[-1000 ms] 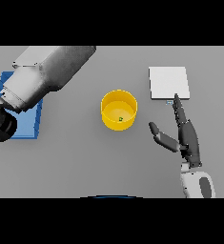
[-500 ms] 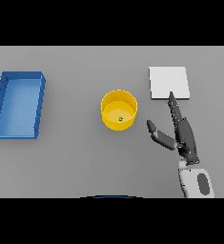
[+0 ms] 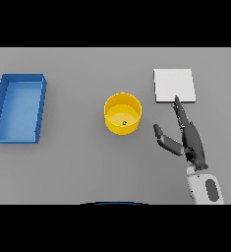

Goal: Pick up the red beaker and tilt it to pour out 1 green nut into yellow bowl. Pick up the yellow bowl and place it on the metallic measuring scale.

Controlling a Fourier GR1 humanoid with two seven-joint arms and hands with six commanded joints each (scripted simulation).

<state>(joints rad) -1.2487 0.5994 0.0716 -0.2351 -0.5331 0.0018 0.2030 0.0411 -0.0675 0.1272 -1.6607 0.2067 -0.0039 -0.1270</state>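
On the grey table (image 3: 77, 167), a blue tray (image 3: 19, 108) sits at the far left and a square metallic measuring scale (image 3: 174, 85) lies at the upper right, well apart from each other. Between them stands the yellow bowl (image 3: 123, 113), upright, with a small green nut (image 3: 124, 123) resting inside. The robot's right hand (image 3: 191, 142) hovers just right of the bowl, fingers straight and spread, holding nothing, its fingertips (image 3: 176, 100) overlapping the scale's near edge.
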